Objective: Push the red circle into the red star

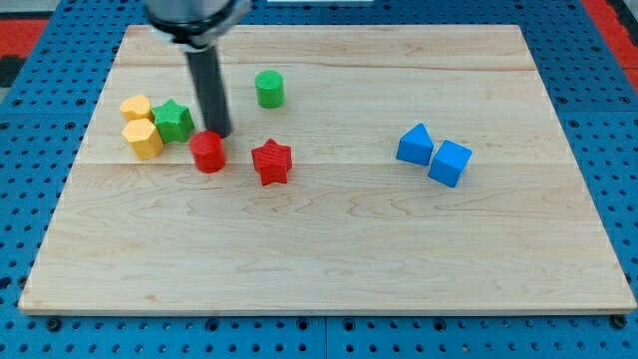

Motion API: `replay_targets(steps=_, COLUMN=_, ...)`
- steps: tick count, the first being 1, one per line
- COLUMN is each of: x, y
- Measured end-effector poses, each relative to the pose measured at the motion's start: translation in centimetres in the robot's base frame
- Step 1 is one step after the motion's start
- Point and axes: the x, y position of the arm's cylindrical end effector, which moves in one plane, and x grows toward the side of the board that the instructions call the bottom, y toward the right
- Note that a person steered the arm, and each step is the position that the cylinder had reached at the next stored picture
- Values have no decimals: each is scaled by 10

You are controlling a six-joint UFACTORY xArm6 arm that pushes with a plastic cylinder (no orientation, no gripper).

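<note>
a pale wooden desk (329,249) sits on blue pegboard. i have no jaws on this rig, only my tip (219,134), which stands just behind the red circle (208,153), toward the desk's far edge. the red star (271,162) lies near the circle's right, apart from it, in the desk's left half. two blue blocks (434,155) touch near the right edge.

Red circle (208,153): short upright cylinder, flat face up, resting on the board's left half, nearer the top edge. Red star (271,162): lying flat just to its right, a small gap between.
</note>
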Motion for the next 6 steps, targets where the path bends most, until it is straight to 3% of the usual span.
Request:
replay_targets(steps=1, x=22, y=-12)
replay_targets(steps=3, x=15, y=15)
replay_targets(steps=4, x=24, y=-50)
replay_targets(steps=6, x=33, y=37)
